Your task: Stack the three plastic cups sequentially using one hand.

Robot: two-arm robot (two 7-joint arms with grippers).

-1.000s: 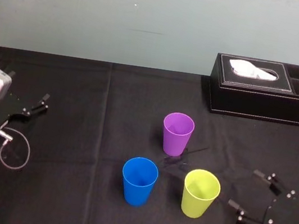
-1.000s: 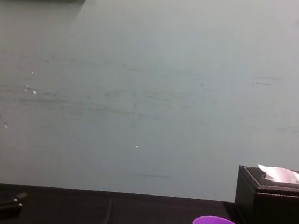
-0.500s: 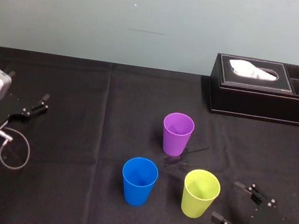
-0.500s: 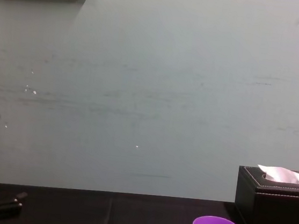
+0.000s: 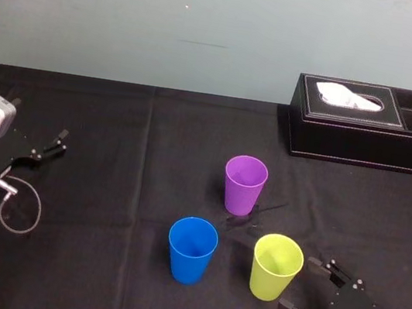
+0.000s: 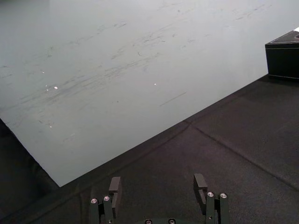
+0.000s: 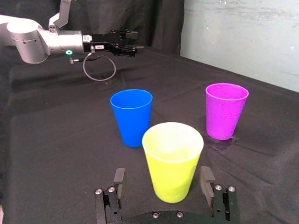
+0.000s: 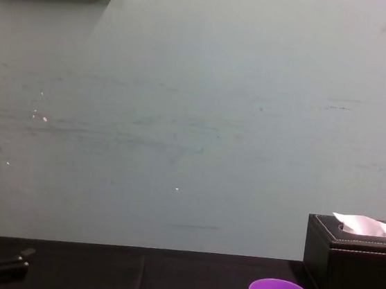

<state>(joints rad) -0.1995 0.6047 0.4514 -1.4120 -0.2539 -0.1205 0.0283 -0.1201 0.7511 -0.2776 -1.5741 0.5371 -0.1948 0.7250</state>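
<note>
Right wrist view puts the upright yellow-green cup (image 7: pixel 173 161) straight ahead of the right gripper (image 7: pixel 162 173), just beyond its spread fingers, while the left gripper (image 5: pixel 49 144), also spread, sits well apart.

Soft, even light falls from overhead on my work; the pale wall (image 8: pixel 196 117) reads bright, while the black cloth (image 5: pixel 92 278) swallows nearly every shadow; the yellow-green cup (image 7: pixel 173 158) looks washed pale inside its rim; the curtain (image 7: pixel 140 23) lies dim.
</note>
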